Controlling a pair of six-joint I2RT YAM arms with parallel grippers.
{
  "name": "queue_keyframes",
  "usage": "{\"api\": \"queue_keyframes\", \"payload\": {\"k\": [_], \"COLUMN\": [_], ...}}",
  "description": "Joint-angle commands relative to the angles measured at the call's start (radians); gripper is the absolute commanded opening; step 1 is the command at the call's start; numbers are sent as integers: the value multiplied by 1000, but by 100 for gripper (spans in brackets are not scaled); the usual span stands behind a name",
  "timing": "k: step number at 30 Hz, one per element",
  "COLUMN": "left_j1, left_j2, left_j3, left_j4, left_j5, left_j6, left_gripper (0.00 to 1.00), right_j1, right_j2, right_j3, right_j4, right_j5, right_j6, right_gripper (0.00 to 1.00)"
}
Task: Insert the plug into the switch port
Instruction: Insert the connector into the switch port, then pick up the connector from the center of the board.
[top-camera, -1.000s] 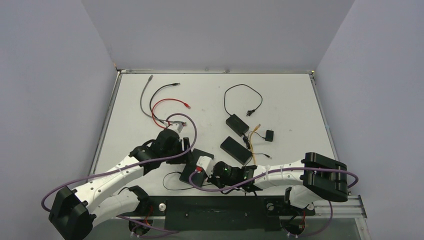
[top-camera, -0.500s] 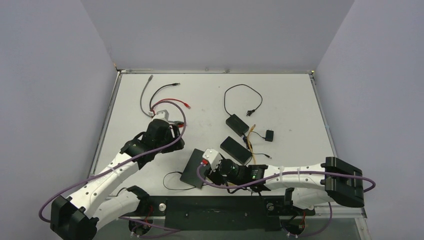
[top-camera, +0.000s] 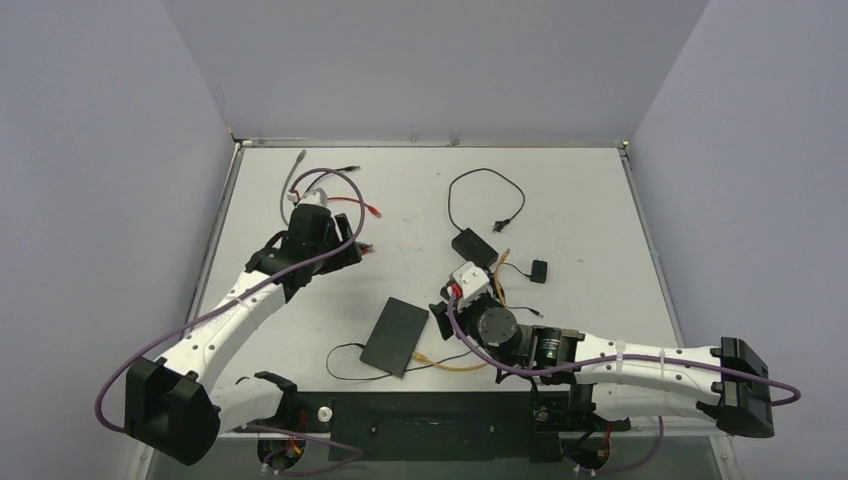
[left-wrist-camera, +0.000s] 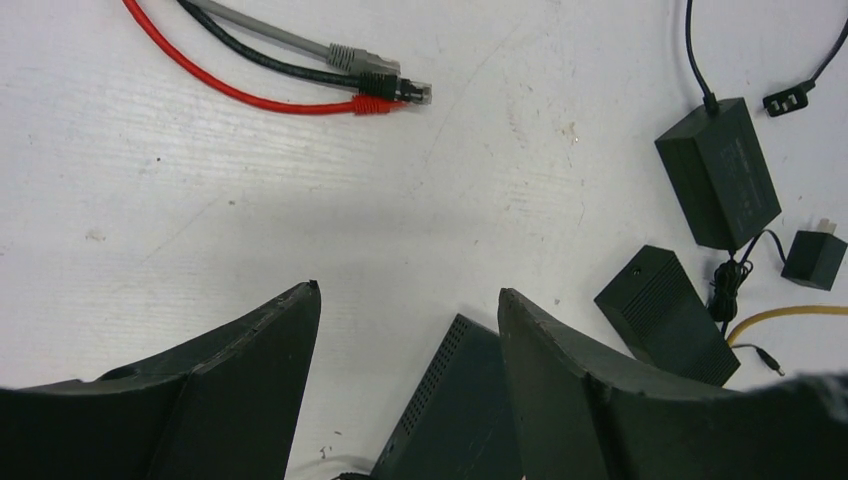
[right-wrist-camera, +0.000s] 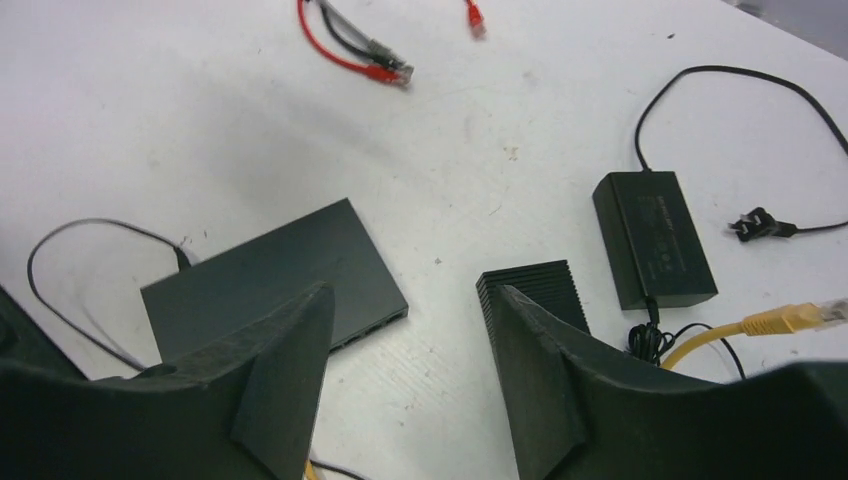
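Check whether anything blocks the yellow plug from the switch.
Nothing visible does. The yellow plug sits in the port of the switch, at its edge, with no open gap between them.

Light is bright, even and soft, falling from above onto the matte white tabletop (top-camera: 560, 200). The flat black rectangular switch box (top-camera: 396, 335) throws only a faint, narrow shadow along its edge. Beyond the box, the thin red cable (left-wrist-camera: 220, 85) shows sharp in the left wrist view. Nearer than the box, the black plastic fingers (left-wrist-camera: 230, 400) look dark and slightly soft, grey shade spreading beneath them.
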Motion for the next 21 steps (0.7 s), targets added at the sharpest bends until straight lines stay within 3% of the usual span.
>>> {"api": "queue_keyframes", "payload": {"k": [1,3,5,9,21], "left_j1": [37,57,78,106,268], "left_j2": [75,111,141,221,493], "left_j3": [86,99,102,131,346], "left_j4": [90,108,145,215,164], "left_j5": [-20,-28,-23,-48,-69], "left_j6": [-10,-29,-45,-43,15], "left_gripper": [63,63,63,64,63], "right_j1": [-13,-28,-39,-52,-56], "right_j2": [-57,-92,-116,-124,-116], "right_j3": [-21,-62,-90,-91,-165], "right_j4": [71,113,121,81,149], "right_j5": [146,156,146,172,123], "right_j6": [65,109,142,212,274], "right_gripper": [64,74,78,80,86]}}
